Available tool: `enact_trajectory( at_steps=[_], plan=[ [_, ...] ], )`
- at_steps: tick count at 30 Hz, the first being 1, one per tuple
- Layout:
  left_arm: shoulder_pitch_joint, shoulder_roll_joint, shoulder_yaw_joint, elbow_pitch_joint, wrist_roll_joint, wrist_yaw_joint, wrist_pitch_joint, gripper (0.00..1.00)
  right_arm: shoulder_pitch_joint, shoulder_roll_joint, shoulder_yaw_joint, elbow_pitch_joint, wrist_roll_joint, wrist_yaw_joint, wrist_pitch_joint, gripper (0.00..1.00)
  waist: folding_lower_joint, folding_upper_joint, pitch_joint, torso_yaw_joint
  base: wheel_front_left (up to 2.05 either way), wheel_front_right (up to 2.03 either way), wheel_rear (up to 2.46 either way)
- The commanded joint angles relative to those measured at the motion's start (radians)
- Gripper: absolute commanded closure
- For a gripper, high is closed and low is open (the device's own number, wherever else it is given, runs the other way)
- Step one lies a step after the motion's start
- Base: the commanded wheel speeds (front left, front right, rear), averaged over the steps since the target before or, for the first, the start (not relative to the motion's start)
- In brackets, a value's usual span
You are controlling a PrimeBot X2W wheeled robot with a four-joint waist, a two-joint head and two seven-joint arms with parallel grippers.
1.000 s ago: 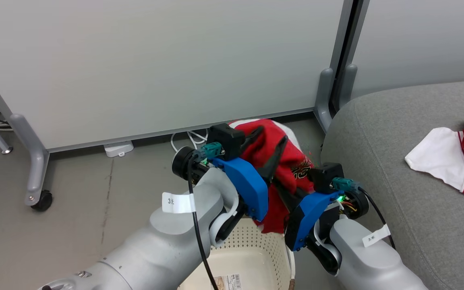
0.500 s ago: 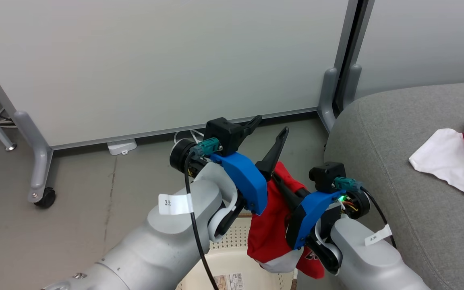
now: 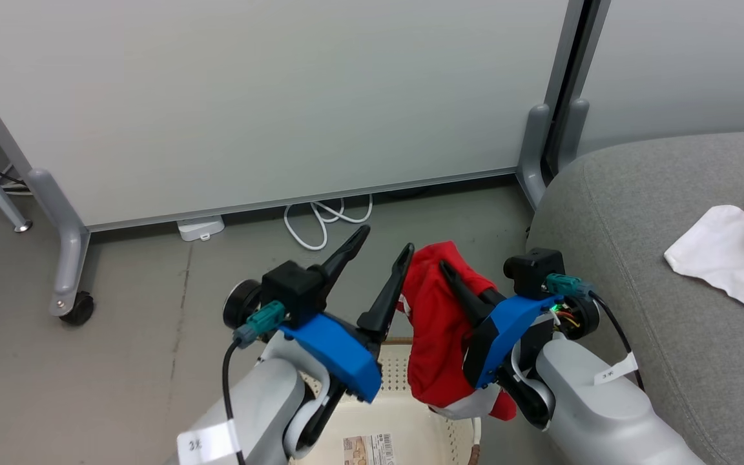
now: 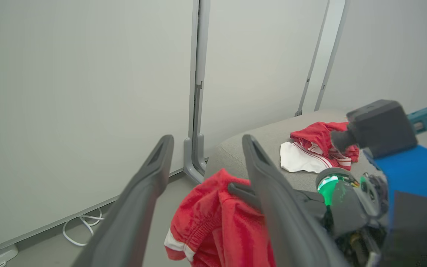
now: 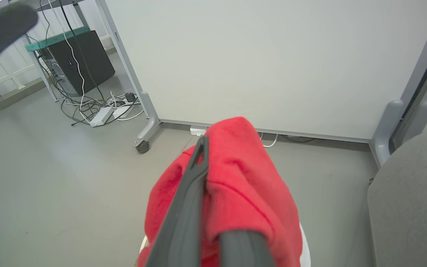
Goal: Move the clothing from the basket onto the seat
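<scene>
The red garment is clamped in the right gripper, hanging below it over the basket; the left gripper is held wide, empty. A high carry right to the sofa is advised.

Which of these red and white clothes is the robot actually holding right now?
The bright red garment hanging from the right arm's shut jaws over the cream perforated basket; the white-and-red clothes lie loose on the grey fabric sofa.
</scene>
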Motion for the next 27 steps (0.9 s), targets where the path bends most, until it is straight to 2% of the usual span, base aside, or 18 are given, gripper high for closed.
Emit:
enact_trajectory(
  at_steps=[1,9,17,21,27],
  plan=[
    [0.069,0.016,0.051,-0.044,0.044,-0.011,-0.002,0.00,-0.008,-0.007,-0.003,-0.010,0.002,0.000,-0.009,1.00,0.0001,0.0000,0.001,-0.001,0.00,0.00,0.00],
    [0.281,0.041,0.227,-0.156,0.188,-0.041,-0.002,0.00,0.009,-0.018,-0.011,-0.024,-0.005,0.000,-0.008,1.00,0.0001,0.0000,0.004,0.003,0.00,0.00,0.00],
    [0.397,0.046,0.330,-0.212,0.275,-0.051,-0.002,0.00,0.015,-0.021,-0.021,-0.028,-0.013,0.000,-0.005,1.00,0.0001,0.0000,0.004,0.004,0.00,0.00,0.00],
    [0.434,0.038,0.368,-0.236,0.305,-0.055,-0.002,0.00,0.015,-0.022,-0.028,-0.031,-0.017,0.000,-0.003,1.00,0.0001,0.0000,0.004,0.006,0.00,0.00,0.00],
    [0.454,0.034,0.371,-0.260,0.314,-0.055,-0.002,0.00,0.020,-0.023,-0.037,-0.037,-0.021,0.000,0.001,1.00,0.0001,0.0000,0.005,0.009,0.00,0.00,0.00]
  ],
)
